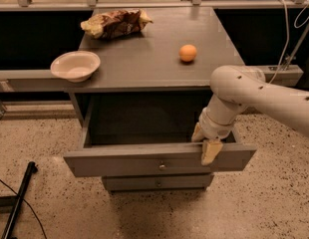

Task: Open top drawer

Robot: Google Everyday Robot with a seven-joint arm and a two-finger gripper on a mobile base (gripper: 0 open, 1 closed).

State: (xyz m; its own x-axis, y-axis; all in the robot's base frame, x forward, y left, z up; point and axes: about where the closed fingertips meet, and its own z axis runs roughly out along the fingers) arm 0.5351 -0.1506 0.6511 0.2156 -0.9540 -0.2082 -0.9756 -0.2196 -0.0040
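Note:
The top drawer [119, 162] of the grey cabinet stands pulled well out, its deep box dark inside. Its small round metal knob [162, 167] sits at the centre of the wide front. My gripper [204, 142] is at the right part of the drawer's front panel. One finger [197, 132] is inside the box and the other finger [210, 151] hangs over the outer face, so the jaws straddle the front's top edge. A narrower lower drawer [157, 183] shows shut below it.
On the cabinet top [144, 59] lie a white bowl [75, 65] at the left edge, an orange [188, 53] and a crumpled snack bag [114, 23]. A black pole [17, 203] lies on the speckled floor at left. Cables [289, 34] hang at the right.

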